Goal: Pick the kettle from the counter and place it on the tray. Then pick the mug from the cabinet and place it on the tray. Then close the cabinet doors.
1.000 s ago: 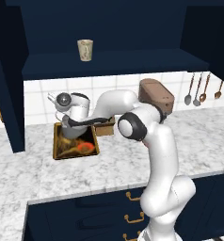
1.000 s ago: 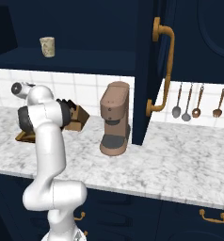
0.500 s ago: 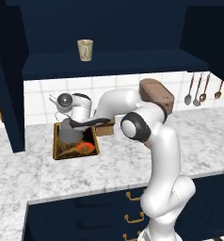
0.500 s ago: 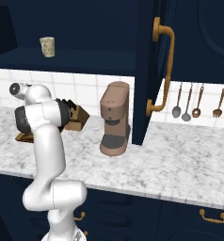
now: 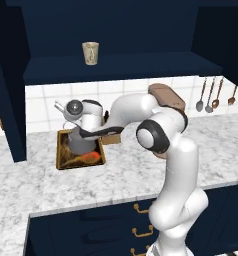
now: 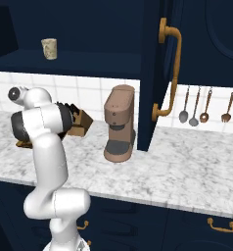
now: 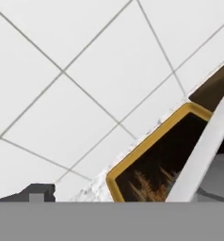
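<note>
Kettle (image 5: 81, 142): squat dark-grey metal body, standing upright inside the tray (image 5: 64, 159), toward the tray's back half; in the hand view its pale handle (image 7: 205, 150) crosses the lower right as a slanted bar.

Tray: shallow, wooden rim, dark gold-brown inside, orange-red spot (image 5: 91, 157) just in front of the kettle; lies on the counter (image 5: 126, 172) close to the back edge by the white tiled wall (image 5: 43, 102), left of the arm's base. The hand view shows one rim corner (image 7: 115, 175) against the tiles.

Gripper (image 5: 83, 131): white hand beside the top of the kettle, tilted toward the tiled wall; one dark finger tip (image 7: 37, 192) shows at the bottom left of the hand view. Jaws stand spread wide, not pinching anything; the kettle rests on the tray by itself.

Mug (image 5: 90, 53): small, cream-beige, upright on the shelf of the cabinet (image 5: 121, 30), near the shelf's left part; also seen at (image 6: 49, 48).

Cabinet doors: both swung open; one navy door (image 6: 187, 63) with a long brass handle (image 6: 168, 73) stands at the right, the other (image 5: 6, 105) at the left edge of the counter.

Other items: brown coffee machine (image 6: 119, 122) on the counter toward the back edge; wooden knife block (image 6: 79, 122) beside it, partly behind the arm; utensils (image 6: 204, 105) hanging on the tiled wall at the right; navy drawers (image 5: 136, 227) with brass pulls under the counter
</note>
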Available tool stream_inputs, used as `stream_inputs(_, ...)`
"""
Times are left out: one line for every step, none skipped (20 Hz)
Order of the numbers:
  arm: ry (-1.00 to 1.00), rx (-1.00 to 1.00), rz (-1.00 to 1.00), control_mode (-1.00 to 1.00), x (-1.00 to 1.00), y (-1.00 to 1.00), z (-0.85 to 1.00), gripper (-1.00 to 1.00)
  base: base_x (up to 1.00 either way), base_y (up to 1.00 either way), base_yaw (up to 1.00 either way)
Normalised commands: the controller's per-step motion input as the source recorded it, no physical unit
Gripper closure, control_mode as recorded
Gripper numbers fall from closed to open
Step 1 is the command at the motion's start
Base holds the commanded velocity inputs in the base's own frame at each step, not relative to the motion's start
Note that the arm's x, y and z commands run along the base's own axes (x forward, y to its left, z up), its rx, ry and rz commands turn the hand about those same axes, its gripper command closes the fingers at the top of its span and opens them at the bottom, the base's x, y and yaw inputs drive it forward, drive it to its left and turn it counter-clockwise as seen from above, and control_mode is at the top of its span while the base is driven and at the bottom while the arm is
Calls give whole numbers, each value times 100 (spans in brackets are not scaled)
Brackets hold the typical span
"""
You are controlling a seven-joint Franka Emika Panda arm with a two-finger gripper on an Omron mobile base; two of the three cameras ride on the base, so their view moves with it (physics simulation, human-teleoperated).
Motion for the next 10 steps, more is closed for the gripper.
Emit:
stream_inputs(0, 3, 0, -100, -19, 0, -36, -100, 0, 0, 0)
stream_inputs(0, 3, 0, -100, -1, 0, -41, -100, 0, 0, 0)
stream_inputs(0, 4, 0, -100, 0, 0, -43, -100, 0, 0, 0)
stream_inputs(0, 3, 0, -100, 0, 0, -44, -100, 0, 0, 0)
stream_inputs(-2, 5, 0, -100, 0, 0, -41, -100, 0, 0, 0)
stream_inputs(-3, 6, 0, -100, 0, 0, -41, -100, 0, 0, 0)
stream_inputs(-7, 9, 0, -100, 0, 0, -31, -100, 0, 0, 0)
stream_inputs(-10, 11, -1, -100, 5, 0, -25, -100, 0, 0, 0)
stream_inputs(-15, 13, -3, -100, 11, 0, -14, -100, 0, 0, 0)
stream_inputs(-19, 16, -3, -100, 20, 0, -1, -100, 0, 0, 0)
